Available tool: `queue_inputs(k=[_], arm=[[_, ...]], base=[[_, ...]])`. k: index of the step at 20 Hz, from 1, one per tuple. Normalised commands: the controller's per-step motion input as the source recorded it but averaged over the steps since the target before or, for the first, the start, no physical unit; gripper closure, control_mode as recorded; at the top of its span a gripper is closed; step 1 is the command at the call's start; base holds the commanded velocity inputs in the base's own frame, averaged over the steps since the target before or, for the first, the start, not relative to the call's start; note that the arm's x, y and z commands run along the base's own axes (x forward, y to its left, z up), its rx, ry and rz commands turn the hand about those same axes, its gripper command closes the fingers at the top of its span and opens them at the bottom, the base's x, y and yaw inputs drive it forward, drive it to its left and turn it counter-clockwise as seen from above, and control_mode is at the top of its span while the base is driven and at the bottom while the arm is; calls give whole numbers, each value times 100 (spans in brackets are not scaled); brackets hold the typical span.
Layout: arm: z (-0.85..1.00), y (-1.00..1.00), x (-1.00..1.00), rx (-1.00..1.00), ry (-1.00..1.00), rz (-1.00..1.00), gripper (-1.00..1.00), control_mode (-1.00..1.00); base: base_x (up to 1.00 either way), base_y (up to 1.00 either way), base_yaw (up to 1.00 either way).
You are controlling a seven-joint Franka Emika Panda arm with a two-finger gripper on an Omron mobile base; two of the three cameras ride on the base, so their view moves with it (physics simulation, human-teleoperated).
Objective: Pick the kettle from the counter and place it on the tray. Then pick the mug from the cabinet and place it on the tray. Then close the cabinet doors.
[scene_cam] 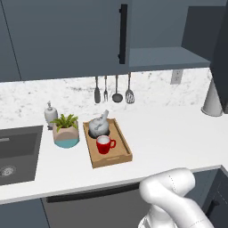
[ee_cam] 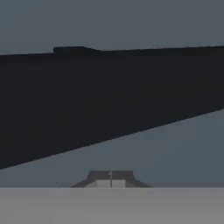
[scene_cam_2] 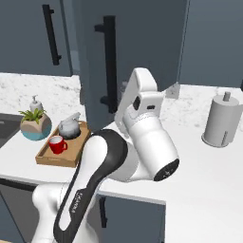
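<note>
The wooden tray (scene_cam: 126,147) (scene_cam_2: 53,160) lies on the white marbled counter (scene_cam: 169,133). The grey kettle (scene_cam: 99,125) (scene_cam_2: 70,126) sits at the tray's far end, and the red mug (scene_cam: 104,144) (scene_cam_2: 57,144) stands upright just in front of it. The cabinet's left door (scene_cam: 67,35) is closed. Its right door (scene_cam_2: 133,47) stands swung out, with the bare shelf (scene_cam: 164,58) showing. My hand (scene_cam_2: 142,102) is up against that door, beside its black bar handle (scene_cam_2: 110,61). My gripper (ee_cam: 111,180) is shut, holding nothing, with a dark slate surface close ahead.
A potted plant (scene_cam: 66,130) and a soap dispenser (scene_cam: 50,112) stand left of the tray, by the sink (scene_cam: 18,153). Utensils (scene_cam: 112,91) hang on the back wall. A paper towel roll (scene_cam_2: 220,121) stands on the counter at the right.
</note>
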Motion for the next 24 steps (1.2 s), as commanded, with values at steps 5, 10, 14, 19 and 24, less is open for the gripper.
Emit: queue_inputs(k=[5,10,14,19,24], arm=[[17,100,92,-2,7,-1,100,-100],[24,100,98,-11,22,0,100,-100],[1,97,100,-20,33,-8,100,-100],[0,57,100,-14,25,-13,100,-100],[-18,56,100,-16,6,-24,100,-100]], base=[[0,0,0],[0,0,0],[0,0,0],[0,0,0],[0,0,0]])
